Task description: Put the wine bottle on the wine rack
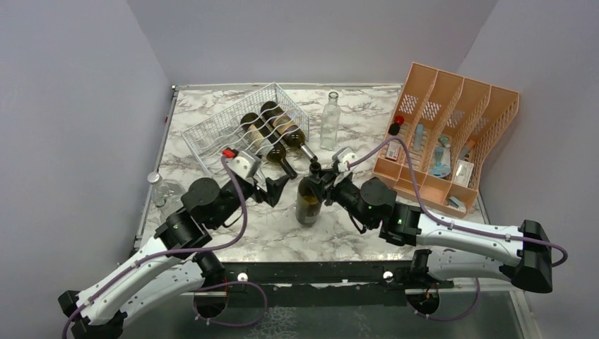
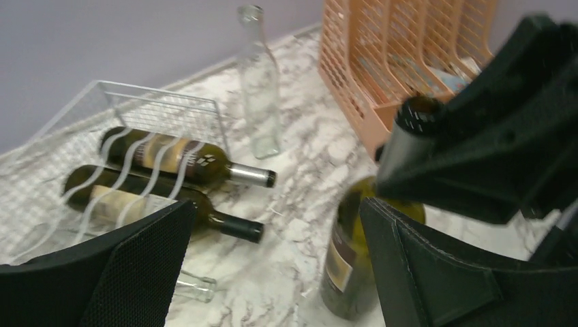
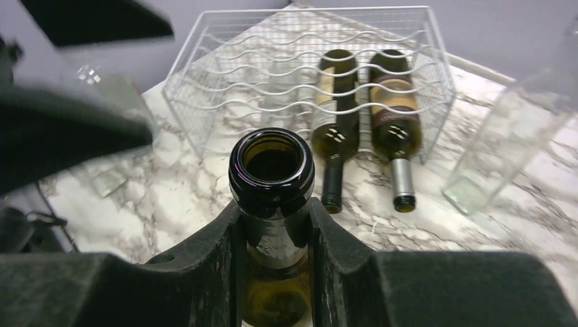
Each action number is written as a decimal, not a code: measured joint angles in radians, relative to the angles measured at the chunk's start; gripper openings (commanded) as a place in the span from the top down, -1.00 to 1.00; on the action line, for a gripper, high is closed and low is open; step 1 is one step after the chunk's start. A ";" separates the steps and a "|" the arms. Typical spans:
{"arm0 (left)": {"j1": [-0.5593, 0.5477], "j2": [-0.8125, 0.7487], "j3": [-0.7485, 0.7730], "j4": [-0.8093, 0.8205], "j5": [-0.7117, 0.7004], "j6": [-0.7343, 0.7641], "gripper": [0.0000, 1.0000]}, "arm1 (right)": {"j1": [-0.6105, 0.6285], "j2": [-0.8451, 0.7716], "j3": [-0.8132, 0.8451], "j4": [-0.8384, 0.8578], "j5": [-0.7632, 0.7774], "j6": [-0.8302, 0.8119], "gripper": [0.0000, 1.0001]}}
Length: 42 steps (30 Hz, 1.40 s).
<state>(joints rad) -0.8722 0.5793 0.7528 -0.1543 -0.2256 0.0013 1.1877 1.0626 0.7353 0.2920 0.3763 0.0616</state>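
Observation:
A dark green wine bottle [image 1: 308, 199] stands upright on the marble table, in front of the wire wine rack [image 1: 212, 127]. My right gripper [image 1: 321, 173] is shut on its neck just under the open mouth [image 3: 272, 160]; the fingers [image 3: 204, 266] press both sides. My left gripper [image 1: 280, 185] is open just left of the bottle. In the left wrist view the bottle [image 2: 347, 262] lies against the right finger [image 2: 436, 272] and away from the left finger [image 2: 116, 272]. The rack [image 3: 225, 75] holds two dark bottles [image 3: 339, 102] lying with necks toward me.
A clear glass bottle [image 1: 330, 120] stands upright right of the rack. An orange slotted organizer [image 1: 452, 134] fills the back right. Another clear glass bottle [image 1: 166, 189] is at the table's left edge. Grey walls close in on the left, back and right.

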 measured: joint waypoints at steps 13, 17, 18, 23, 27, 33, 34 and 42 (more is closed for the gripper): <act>0.000 0.145 -0.289 0.306 0.340 -0.119 -0.98 | 0.000 -0.047 0.082 -0.239 0.316 0.186 0.98; -0.001 0.216 -0.310 0.414 0.417 -0.130 -0.98 | 0.000 -0.067 0.117 -0.295 0.341 0.235 0.98; -0.003 0.239 -0.310 0.436 0.431 -0.132 -0.98 | 0.000 -0.073 0.121 -0.298 0.341 0.242 0.98; -0.013 0.344 -0.310 0.519 0.457 -0.135 -0.98 | 0.000 -0.094 0.142 -0.299 0.338 0.261 0.98; -0.013 0.376 -0.310 0.580 0.459 -0.129 -0.98 | 0.000 -0.120 0.143 -0.303 0.317 0.264 0.98; -0.018 0.419 -0.312 0.702 0.498 -0.117 -0.98 | -0.002 -0.187 0.143 -0.307 0.248 0.259 0.98; -0.020 0.428 -0.312 0.722 0.510 -0.111 -0.98 | -0.003 -0.196 0.143 -0.307 0.234 0.259 0.98; -0.027 0.514 -0.287 0.803 0.597 -0.048 -0.62 | -0.003 -0.240 0.134 -0.313 0.160 0.248 0.98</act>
<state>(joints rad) -0.8989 1.0935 0.4656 0.6483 0.3717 -0.0467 1.1843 0.8227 0.8696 -0.0208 0.5362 0.3092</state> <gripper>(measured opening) 0.969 0.334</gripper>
